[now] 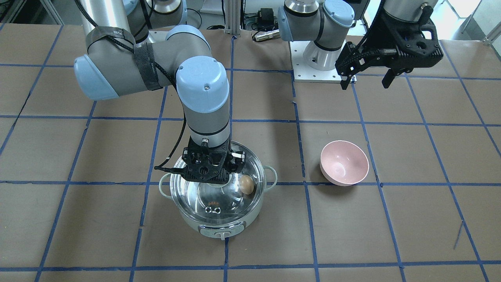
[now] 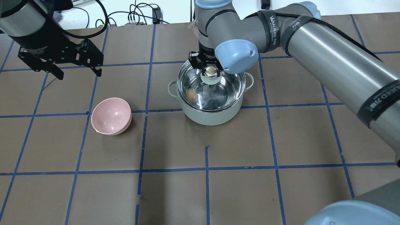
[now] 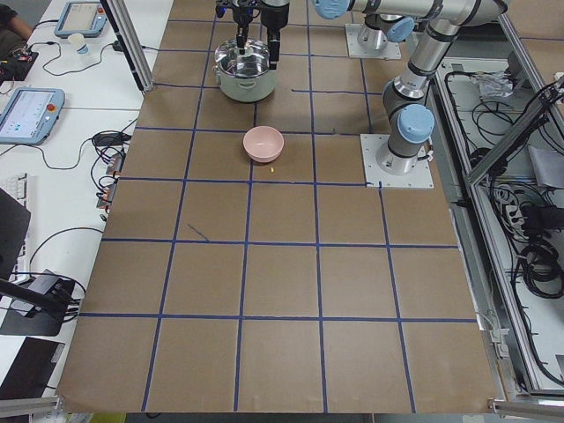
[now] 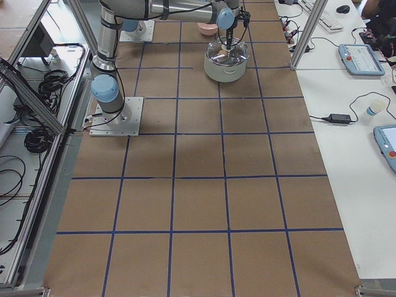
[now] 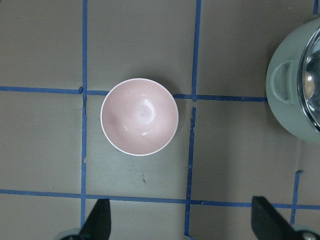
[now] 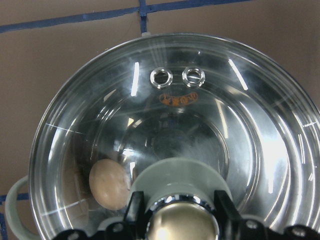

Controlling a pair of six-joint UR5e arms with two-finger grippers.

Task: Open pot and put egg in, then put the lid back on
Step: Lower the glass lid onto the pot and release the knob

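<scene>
The jaws of your right gripper (image 6: 179, 212) are closed on the beige-topped, pale green knob (image 2: 211, 71) of the one large, clear glass dome lid (image 1: 219, 199); each finger presses a side of it. That lid sits on the rim of the single round pale mint-green electric pot (image 2: 212, 117), and you can count two small vent holes (image 6: 161, 77) in the glass. One small light-brown oval egg (image 1: 246, 184) lies inside the pot on the shiny steel floor, close to the wall, seen through the dome. The pot shows two loop handles (image 1: 271, 174), one on each side.

Your left gripper (image 1: 366, 85) hangs above the brown, blue-taped table (image 1: 391, 235) with its jaws spread wide and nothing between them. Below it stands one round pink bowl (image 1: 344, 162), well apart from the pot.
</scene>
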